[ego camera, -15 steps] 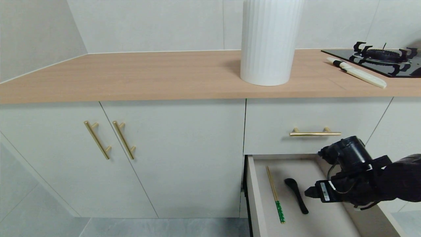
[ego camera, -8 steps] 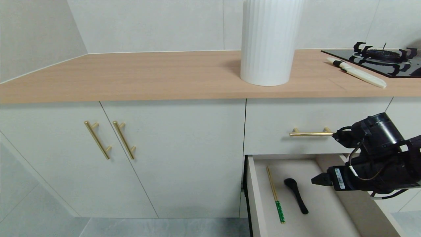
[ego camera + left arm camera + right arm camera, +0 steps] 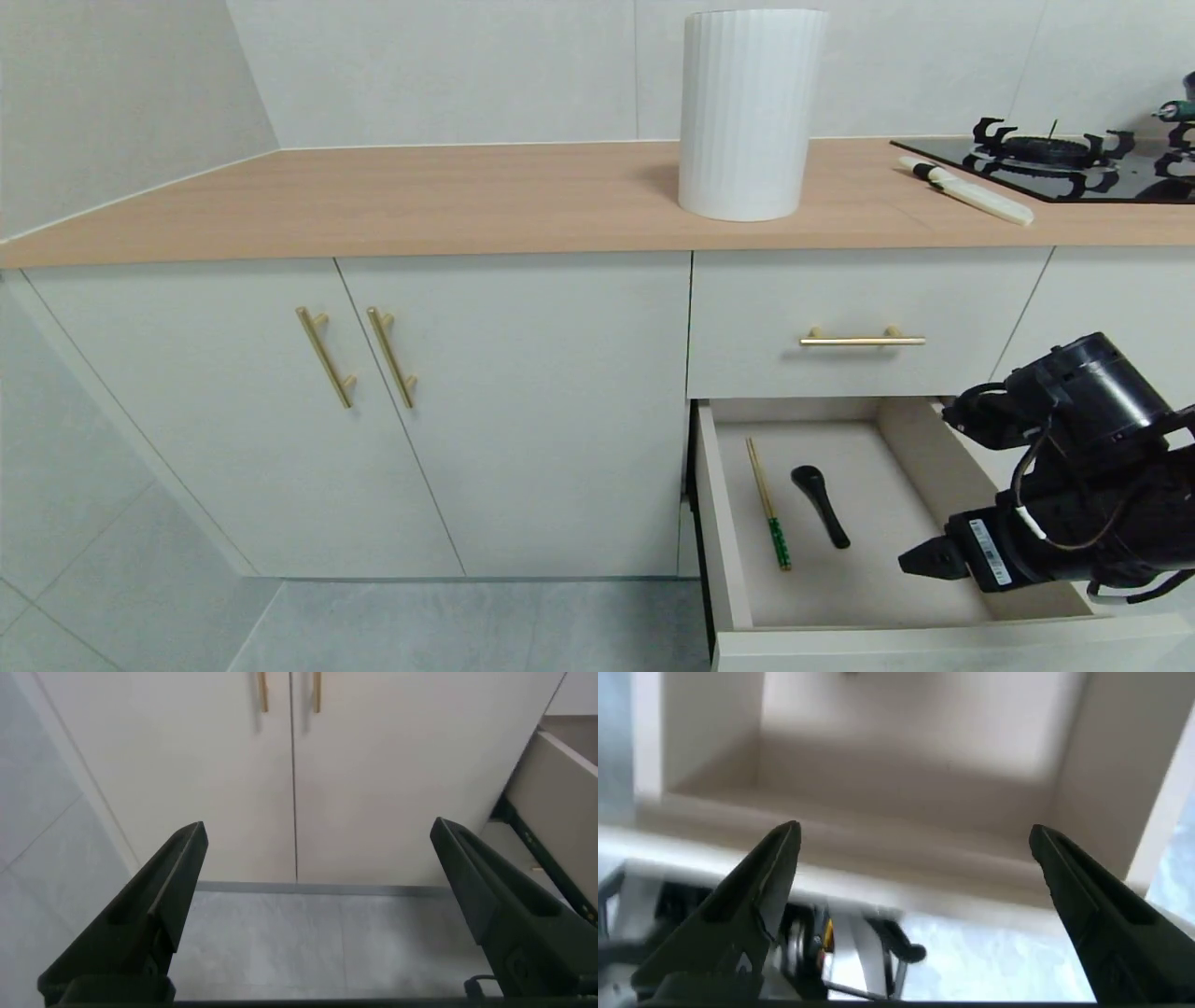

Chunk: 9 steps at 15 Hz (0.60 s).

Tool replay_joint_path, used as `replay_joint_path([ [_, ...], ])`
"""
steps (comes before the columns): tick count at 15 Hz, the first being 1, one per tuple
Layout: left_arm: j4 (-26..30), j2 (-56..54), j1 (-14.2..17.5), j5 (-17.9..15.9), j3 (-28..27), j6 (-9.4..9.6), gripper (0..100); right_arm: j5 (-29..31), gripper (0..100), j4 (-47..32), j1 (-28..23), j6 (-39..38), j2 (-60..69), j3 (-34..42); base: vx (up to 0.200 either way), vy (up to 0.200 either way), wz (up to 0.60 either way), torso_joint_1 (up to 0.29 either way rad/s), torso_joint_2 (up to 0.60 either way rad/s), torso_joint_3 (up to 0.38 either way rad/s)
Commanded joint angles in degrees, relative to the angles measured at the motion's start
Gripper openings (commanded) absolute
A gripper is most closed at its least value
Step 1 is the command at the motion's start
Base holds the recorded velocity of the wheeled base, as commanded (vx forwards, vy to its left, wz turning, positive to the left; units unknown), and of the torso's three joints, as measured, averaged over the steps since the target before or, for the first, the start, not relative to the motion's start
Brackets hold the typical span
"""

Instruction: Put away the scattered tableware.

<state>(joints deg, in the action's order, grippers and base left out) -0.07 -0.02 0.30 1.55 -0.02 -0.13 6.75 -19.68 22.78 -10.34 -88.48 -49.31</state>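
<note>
Right gripper (image 3: pixel 913 833), jaws spread wide, hangs over the near right corner of the open drawer (image 3: pixel 726 532); chopsticks (image 3: pixel 767 504) and a black spoon (image 3: pixel 820 504) lie inside. Left gripper (image 3: pixel 318 835) gapes too.

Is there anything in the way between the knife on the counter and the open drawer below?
Nothing visible does. The knife lies free on the counter by the stove, and the drawer stands open; chopsticks and spoon lie in its left part, with bare floor beside them.

Left gripper (image 3: pixel 318 835) and right gripper (image 3: pixel 913 838), both with fingers wide apart
</note>
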Motion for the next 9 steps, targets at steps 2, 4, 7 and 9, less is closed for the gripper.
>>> replay_joint_path([
  [2, -0.01, 0.02, 0.05, 0.03, 0.02, -0.04, 100, 0.01, 100, -6.16, 2.0, 0.32, 1.38, -1.4, 0.0, 0.0, 0.0, 0.0, 0.0, 0.0],
  [4, -0.01, 0.02, 0.05, 0.03, 0.02, -0.04, 100, -0.16, 100, -12.23, 3.06, 0.76, 1.2, -3.51, 0.0, 0.0, 0.0, 0.0, 0.0, 0.0],
  [7, -0.01, 0.02, 0.05, 0.03, 0.02, -0.04, 100, -5.0, 100, -19.88, 5.08, 2.34, 0.15, -5.97, 0.0, 0.0, 0.0, 0.0, 0.0, 0.0],
  [9, -0.01, 0.02, 0.05, 0.03, 0.02, -0.04, 100, -5.61, 100, -24.27, 5.87, 1.81, -4.33, -8.78, 0.0, 0.0, 0.0, 0.0, 0.0, 0.0],
])
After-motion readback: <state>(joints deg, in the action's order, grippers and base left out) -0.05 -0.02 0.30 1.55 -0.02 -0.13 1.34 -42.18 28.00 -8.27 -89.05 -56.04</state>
